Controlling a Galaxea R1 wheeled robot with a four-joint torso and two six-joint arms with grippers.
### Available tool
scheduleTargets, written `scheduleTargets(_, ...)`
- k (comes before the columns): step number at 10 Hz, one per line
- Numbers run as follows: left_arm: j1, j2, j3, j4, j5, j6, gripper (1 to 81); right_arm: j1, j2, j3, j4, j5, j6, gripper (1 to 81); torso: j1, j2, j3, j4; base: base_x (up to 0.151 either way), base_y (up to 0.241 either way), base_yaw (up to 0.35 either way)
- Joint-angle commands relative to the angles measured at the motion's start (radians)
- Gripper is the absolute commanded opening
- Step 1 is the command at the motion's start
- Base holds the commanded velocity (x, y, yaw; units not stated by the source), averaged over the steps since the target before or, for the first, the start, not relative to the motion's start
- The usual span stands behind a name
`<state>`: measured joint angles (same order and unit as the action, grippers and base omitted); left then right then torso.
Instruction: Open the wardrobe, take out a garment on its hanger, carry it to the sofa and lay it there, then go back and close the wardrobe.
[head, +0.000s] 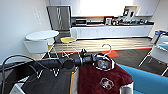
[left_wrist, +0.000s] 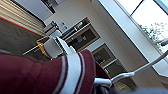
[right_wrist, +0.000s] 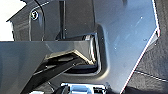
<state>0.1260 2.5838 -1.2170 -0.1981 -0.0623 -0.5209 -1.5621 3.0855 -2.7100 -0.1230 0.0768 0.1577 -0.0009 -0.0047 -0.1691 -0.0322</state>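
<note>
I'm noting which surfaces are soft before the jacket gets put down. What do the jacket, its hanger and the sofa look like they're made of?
The jacket looks like matte woven cloth, with ribbed knit striping at the collar. The hanger is thin, white and smooth, probably plastic or coated wire; I cannot tell which. The sofa looks upholstered in smooth blue fabric, with no visible shine.

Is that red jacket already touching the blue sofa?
Cannot tell. In the head view the garment hangs from the hanger right beside the sofa, overlapping its edge, but no contact or gap shows.
</note>
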Motion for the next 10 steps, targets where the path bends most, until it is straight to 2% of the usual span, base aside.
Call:
scheduleTargets(1, -0.190, 0.003, 0.034, 0.031, -0.073, 0.004, 1.0, 0.020, 0.014, 0.013, 0.003, -0.063, -0.006, 81.1, 0.001, 0.000, 0.000, 0.000, 0.000, 0.000, -0.357)
scheduleTargets(10, -0.191, 0.003, 0.036, 0.032, -0.073, 0.004, 1.0, 0.018, 0.014, 0.012, 0.005, -0.063, -0.007, 81.1, 0.001, 0.000, 0.000, 0.000, 0.000, 0.000, -0.341)
